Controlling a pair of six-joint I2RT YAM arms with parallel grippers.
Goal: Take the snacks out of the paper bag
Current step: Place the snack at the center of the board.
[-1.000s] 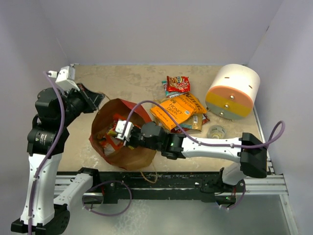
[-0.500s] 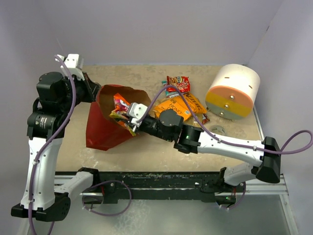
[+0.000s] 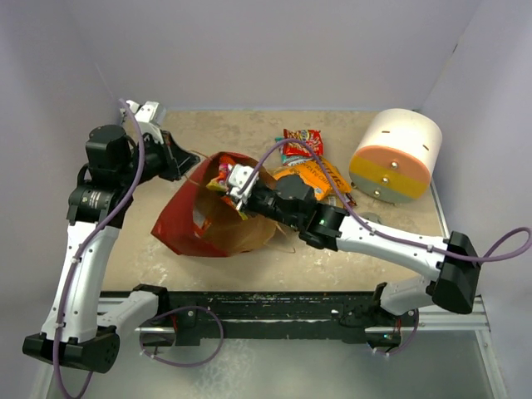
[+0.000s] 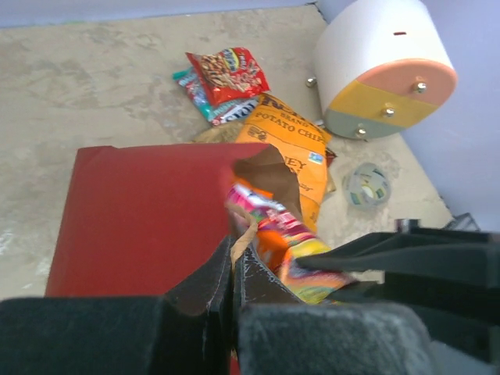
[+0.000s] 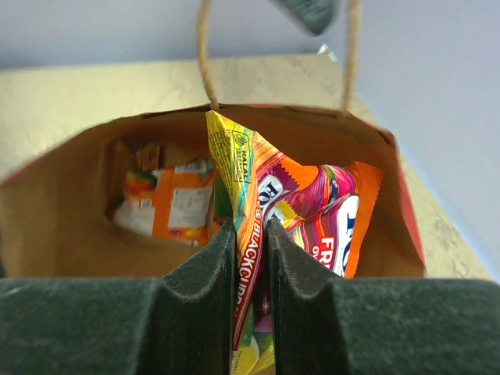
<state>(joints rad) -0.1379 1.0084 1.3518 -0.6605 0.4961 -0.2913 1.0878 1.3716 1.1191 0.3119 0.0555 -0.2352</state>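
Note:
The paper bag (image 3: 195, 223), red outside and brown inside, lies on the table with its mouth raised. My left gripper (image 3: 184, 163) is shut on one of the bag's string handles, as the left wrist view (image 4: 233, 250) shows. My right gripper (image 3: 235, 188) is shut on a multicoloured candy pack (image 3: 223, 173) at the bag's mouth; in the right wrist view the jaws (image 5: 250, 230) pinch the pack (image 5: 312, 203). An orange packet (image 5: 168, 201) still lies deep inside the bag (image 5: 62, 219). A red pack (image 3: 302, 142) and an orange chips pack (image 3: 314, 178) lie on the table to the right.
A white cylinder with an orange-yellow band (image 3: 395, 155) stands at the back right. A small clear tape roll (image 4: 366, 185) lies in front of it. One of the bag's string handles (image 5: 205, 55) runs to my left gripper; the other hangs outside the bag. Purple walls close in the table.
My left gripper has moved right and kept its hold on the bag's string handle. My right gripper has drawn the candy pack up from inside the bag to its mouth.

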